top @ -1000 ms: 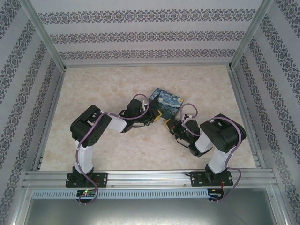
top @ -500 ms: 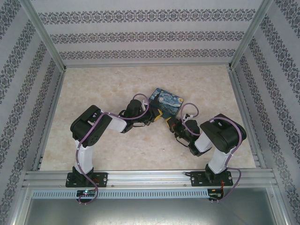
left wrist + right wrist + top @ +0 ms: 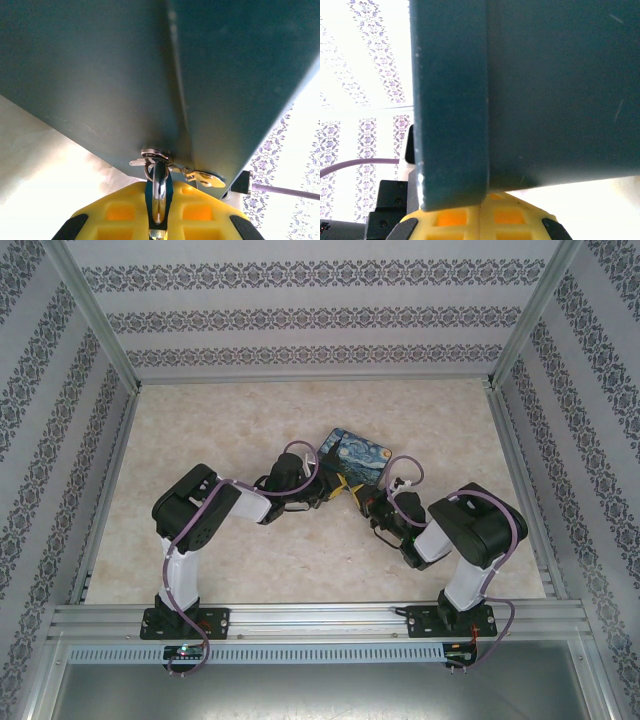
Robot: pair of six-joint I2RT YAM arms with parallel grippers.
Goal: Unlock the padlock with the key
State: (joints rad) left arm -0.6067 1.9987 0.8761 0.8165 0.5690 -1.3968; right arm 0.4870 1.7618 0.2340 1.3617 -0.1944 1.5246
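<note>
In the left wrist view my left gripper (image 3: pixel 159 187) is shut on the chrome shackle of the padlock (image 3: pixel 159 202); the padlock's body is hidden. A ring of keys (image 3: pixel 200 176) hangs from the shackle's top, against a dark teal surface (image 3: pixel 125 75). From above, the left gripper (image 3: pixel 335 487) and the right gripper (image 3: pixel 358 496) meet tip to tip at the near edge of a box painted with a blue starry night (image 3: pixel 360 458). The right gripper (image 3: pixel 480 206) has its yellow fingers pressed together, and no key shows between them.
The marble-patterned table (image 3: pixel 220 420) is walled on three sides by patterned panels. An aluminium rail (image 3: pixel 320 618) runs along the near edge with both arm bases on it. In the right wrist view the dark teal block (image 3: pixel 530 90) stands close in front of the fingers.
The right gripper has crept up. The left arm and the painted box have stayed put.
</note>
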